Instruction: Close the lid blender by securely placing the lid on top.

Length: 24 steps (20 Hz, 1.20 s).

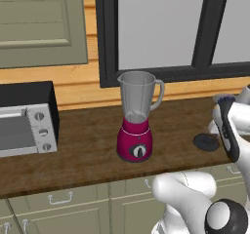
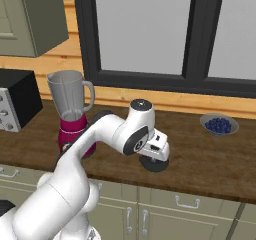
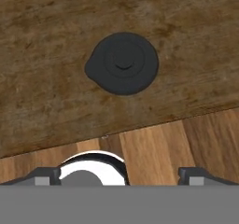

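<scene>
The blender [image 1: 135,126] has a magenta base, a black dial and a tall clear jar with an open top, and it stands upright on the wooden counter; it also appears at the left [image 2: 70,119]. The lid [image 1: 205,142], a small round black cap, lies flat on the counter to the blender's right, close to the front edge [image 3: 123,63]. My gripper [image 3: 120,175] hangs above the lid [image 2: 155,165], pointing down. Its jaws are open wide, with nothing between them, and they are not touching the lid.
A silver-and-black toaster oven [image 1: 27,126] stands at the counter's left end. A bowl of blue berries [image 2: 219,124] sits at the back right. The counter's front edge [image 3: 140,129] runs just below the lid, with cabinet drawers [image 1: 61,199] underneath.
</scene>
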Available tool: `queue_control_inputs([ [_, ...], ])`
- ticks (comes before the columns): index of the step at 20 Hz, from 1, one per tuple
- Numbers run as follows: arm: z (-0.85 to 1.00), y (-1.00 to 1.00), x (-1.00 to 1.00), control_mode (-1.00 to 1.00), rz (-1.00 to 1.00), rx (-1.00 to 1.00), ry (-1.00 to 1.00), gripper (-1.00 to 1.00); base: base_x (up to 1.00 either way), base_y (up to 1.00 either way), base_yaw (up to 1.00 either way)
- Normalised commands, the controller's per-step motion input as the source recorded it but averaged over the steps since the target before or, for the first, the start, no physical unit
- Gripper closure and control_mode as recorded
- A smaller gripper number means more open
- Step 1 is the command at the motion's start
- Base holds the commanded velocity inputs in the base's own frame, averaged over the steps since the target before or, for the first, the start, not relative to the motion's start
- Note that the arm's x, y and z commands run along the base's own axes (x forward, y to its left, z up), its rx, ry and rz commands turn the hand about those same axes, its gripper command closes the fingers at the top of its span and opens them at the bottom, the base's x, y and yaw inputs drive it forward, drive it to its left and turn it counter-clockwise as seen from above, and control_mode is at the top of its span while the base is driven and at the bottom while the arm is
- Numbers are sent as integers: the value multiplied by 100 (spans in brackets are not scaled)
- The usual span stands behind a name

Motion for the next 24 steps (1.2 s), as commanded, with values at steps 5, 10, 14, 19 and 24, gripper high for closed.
queue_control_inputs([
  [5, -24, 0, 47, -100, 2, 1, 6, -100, 0, 0, 0],
  [10, -30, -2, 48, -100, 2, 0, 6, -100, 0, 0, 0],
  [14, -20, -19, 34, -100, 1, 4, 1, -100, 0, 0, 0],
  [19, -14, -33, 28, -100, 0, 9, 0, -100, 0, 0, 0],
  [24, -22, -16, 31, -100, 0, 5, 0, -100, 0, 0, 0],
])
